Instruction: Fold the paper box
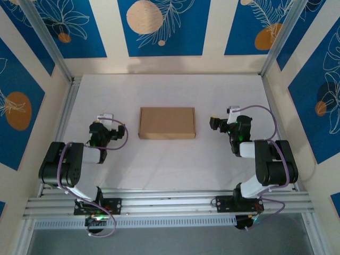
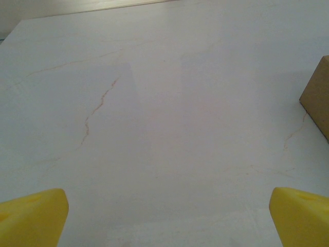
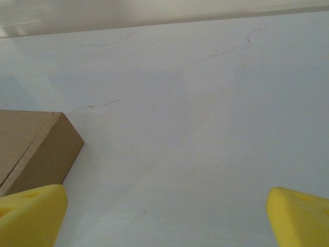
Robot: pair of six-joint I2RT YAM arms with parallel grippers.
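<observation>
Now | left gripper [image 2: 167, 206] apart, elbow bent | right gripper [image 3: 167, 206] apart, elbow bent | paper box [image 1: 167, 122] between them

left arm [image 1: 69, 164] elbow bent, left fingers [image 2: 31, 218] spread wide; right arm [image 1: 271, 162] mirrored, right fingers [image 3: 31, 213] likewise apart

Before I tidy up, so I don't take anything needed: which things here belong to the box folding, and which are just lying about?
Belongs: plain brown cardboard paper box, closed, mid-table; left gripper, open; right gripper, open.
Not the job's: white veined table; blue leaf-patterned wall panels. Both fixed, not loose.
</observation>
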